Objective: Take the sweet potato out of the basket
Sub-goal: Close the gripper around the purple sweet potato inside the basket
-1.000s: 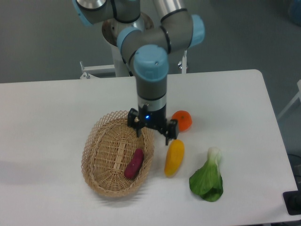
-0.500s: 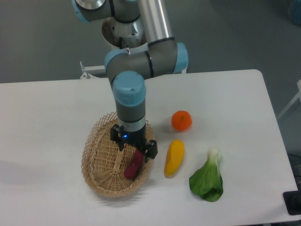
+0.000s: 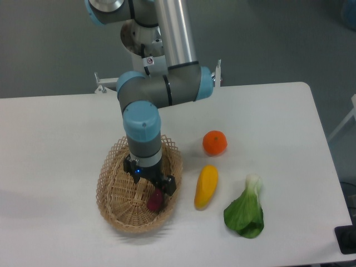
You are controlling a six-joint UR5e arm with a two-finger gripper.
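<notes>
The oval wicker basket (image 3: 114,192) sits on the white table at the lower left of centre. The reddish-purple sweet potato (image 3: 155,200) lies inside it on the right side; only its lower part shows. My gripper (image 3: 149,182) points straight down inside the basket, right over the sweet potato. Its fingers (image 3: 168,185) stand spread apart on either side of the tuber's upper part. The arm's wrist hides the rest of the tuber.
A yellow-orange oblong pepper (image 3: 206,186) lies just right of the basket. A round orange fruit (image 3: 214,143) sits behind it. A green leafy bok choy (image 3: 245,210) lies further right. The arm's base (image 3: 146,39) stands at the table's back edge.
My gripper has moved left from the basket's right rim and dropped down into the basket, over the sweet potato. The sweet potato has not moved but is now partly covered.
</notes>
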